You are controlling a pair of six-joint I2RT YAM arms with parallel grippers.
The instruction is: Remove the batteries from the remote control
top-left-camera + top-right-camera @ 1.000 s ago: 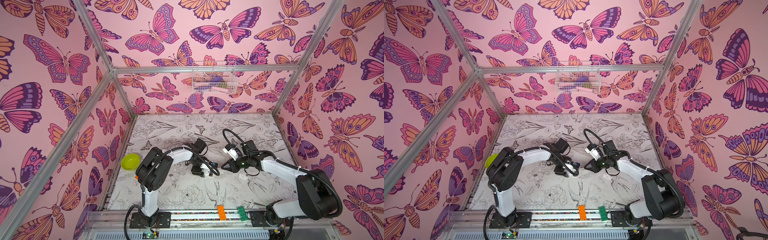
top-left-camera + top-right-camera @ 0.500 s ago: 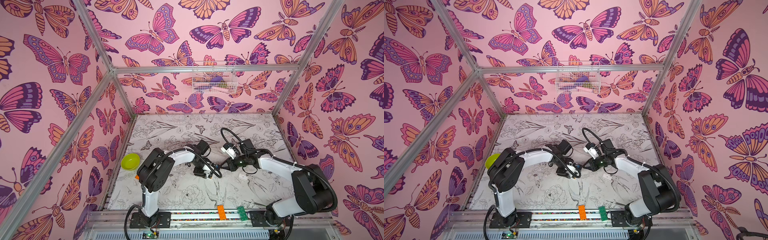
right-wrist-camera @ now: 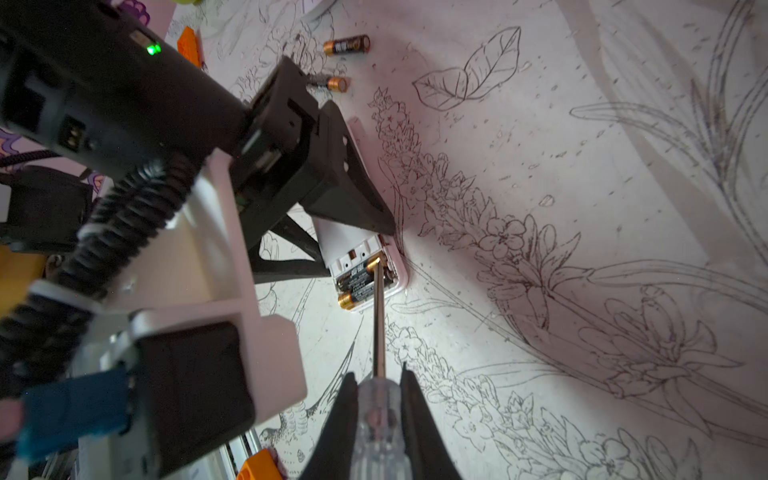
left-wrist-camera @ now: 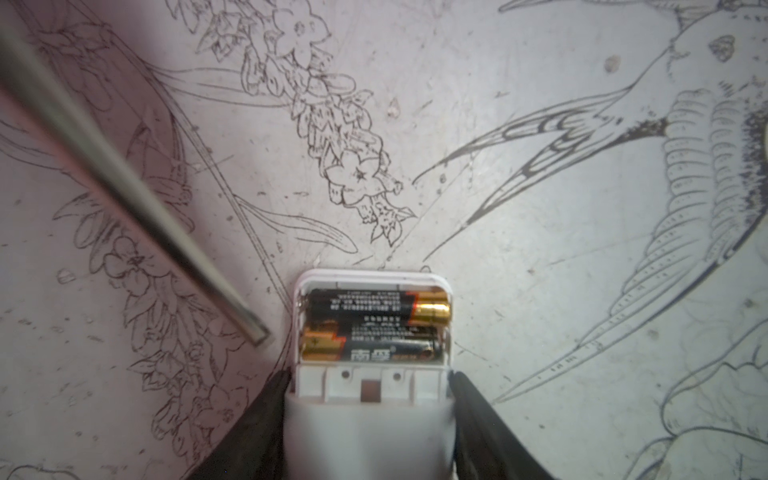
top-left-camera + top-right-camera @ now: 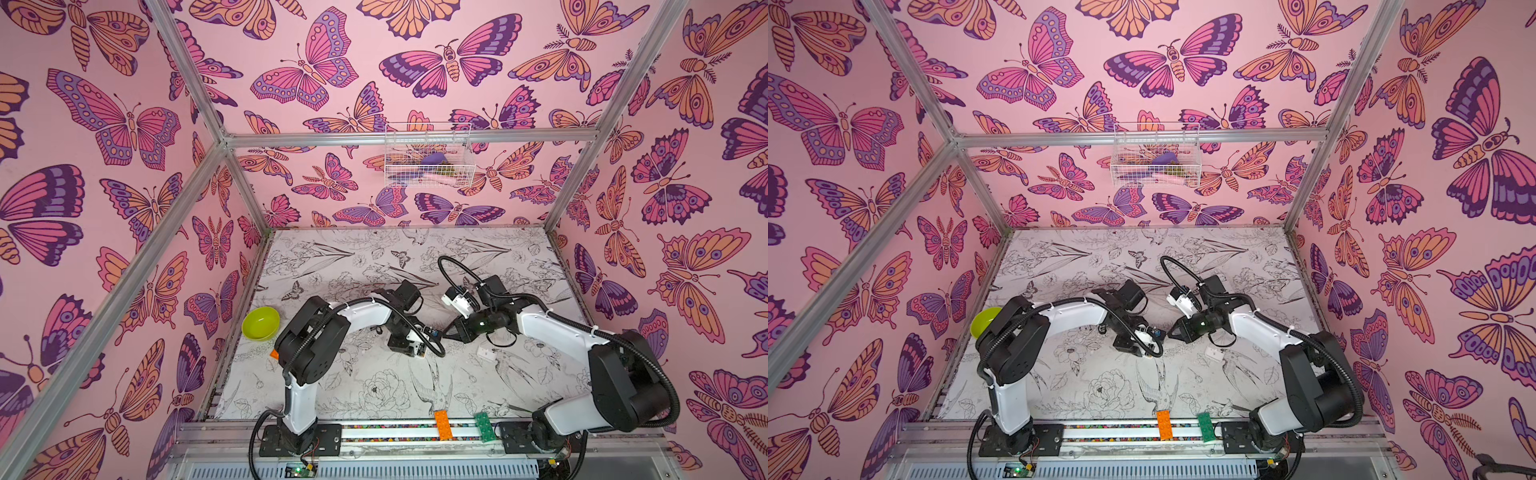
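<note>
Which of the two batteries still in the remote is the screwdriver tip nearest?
The battery next to the left end effector: its gold end faces the screwdriver tip. The other battery sits farther out in the remote, gold end away.

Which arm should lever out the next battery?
Right. The right tool grips the screwdriver, tip near the batteries in the open remote; the left tool flanks the remote, likely better steadying it.

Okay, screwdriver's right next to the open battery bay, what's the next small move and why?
Probably slide the screwdriver tip under the gold end of the battery nearest the left gripper and lever up. Both batteries sit in the open remote, the tip is beside that end, and the right gripper grips the handle.
</note>
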